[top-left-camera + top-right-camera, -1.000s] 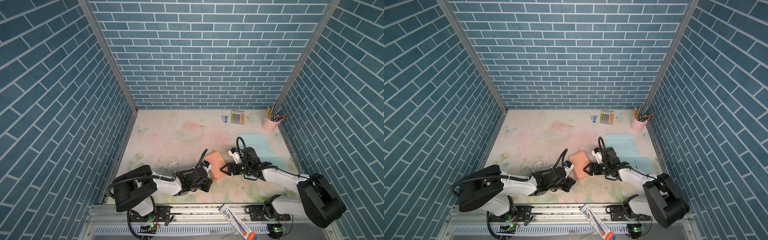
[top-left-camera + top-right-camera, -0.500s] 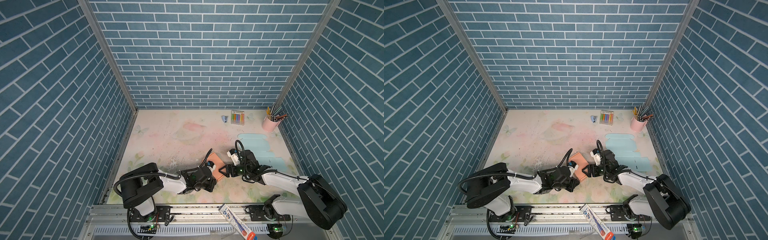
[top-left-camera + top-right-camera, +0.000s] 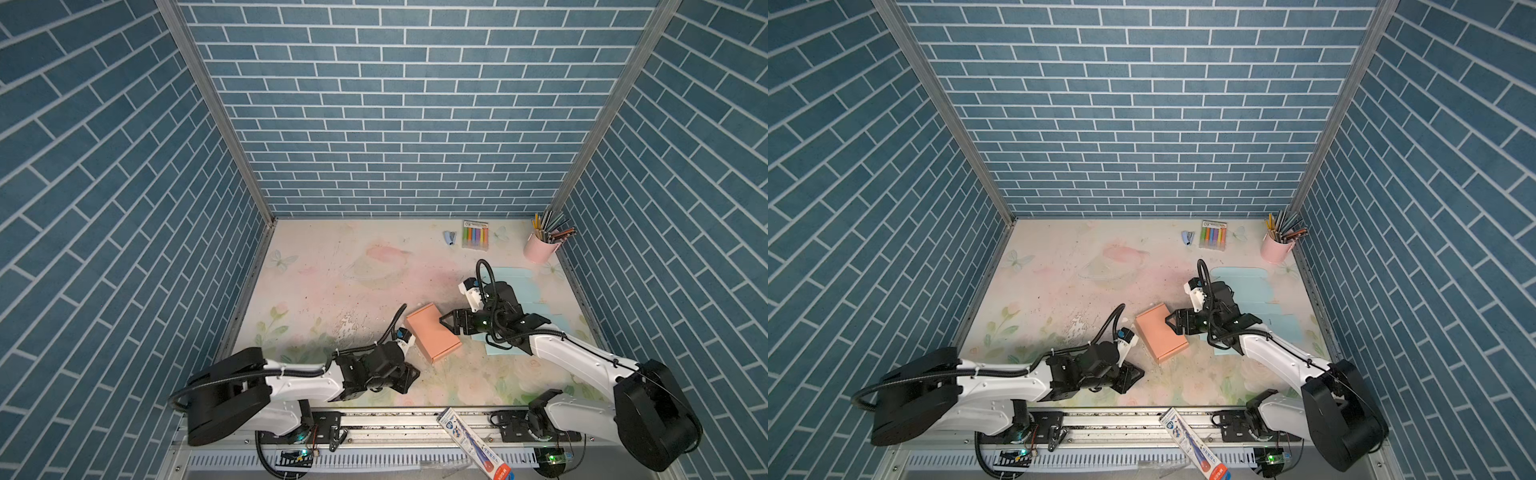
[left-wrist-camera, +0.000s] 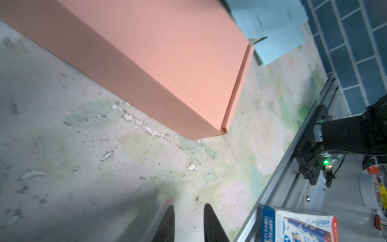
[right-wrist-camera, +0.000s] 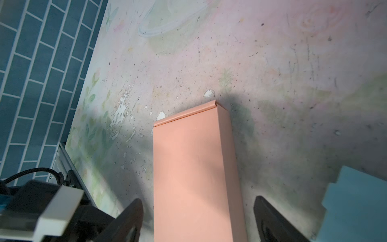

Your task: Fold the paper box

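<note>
The pink paper box [image 3: 433, 332], long axis far-left to near-right, is straddled by the wide-open right gripper [image 3: 448, 325]; the narrowly parted, empty left gripper [image 3: 411, 376] is set near-left

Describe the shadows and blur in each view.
Both top views: even light, sharp; the left arm shades the mat beneath it. Left wrist view: near mat soft and shadowed, peach box crisper. Right wrist view: dark shadows flank the box; the left arm in the foreground is out of focus.
</note>
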### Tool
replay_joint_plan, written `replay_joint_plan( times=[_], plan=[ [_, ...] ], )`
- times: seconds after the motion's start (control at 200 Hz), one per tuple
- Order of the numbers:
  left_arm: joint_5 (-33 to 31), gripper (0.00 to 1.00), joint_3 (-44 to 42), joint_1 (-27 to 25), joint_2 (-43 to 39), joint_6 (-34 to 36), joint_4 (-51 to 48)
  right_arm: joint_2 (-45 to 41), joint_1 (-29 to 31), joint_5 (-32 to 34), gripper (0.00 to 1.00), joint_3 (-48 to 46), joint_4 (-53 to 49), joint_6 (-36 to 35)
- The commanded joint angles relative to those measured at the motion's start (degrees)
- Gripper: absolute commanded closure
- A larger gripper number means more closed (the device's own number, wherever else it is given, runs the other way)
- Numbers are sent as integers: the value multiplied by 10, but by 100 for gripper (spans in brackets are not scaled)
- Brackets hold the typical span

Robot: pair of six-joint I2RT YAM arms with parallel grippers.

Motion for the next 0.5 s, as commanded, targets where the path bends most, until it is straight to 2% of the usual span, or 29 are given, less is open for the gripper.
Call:
replay_joint_plan(
  times=[0.0,0.125,0.225,0.365,0.495],
  plan=[
    [5,65,24,50,-54,31,-54,-63,3,24,17,-15,-73,-4],
    [84,48,61,163,-57,87,-54,-140,34,38,16,-40,-122,41],
    [113,38,128,220,-13,141,-82,-194,71,54,16,-54,-160,82],
    [141,35,196,277,69,183,-86,-244,91,32,16,-99,-150,135],
    [177,35,224,303,133,188,-42,-240,98,2,16,-141,-99,162]
  ],
)
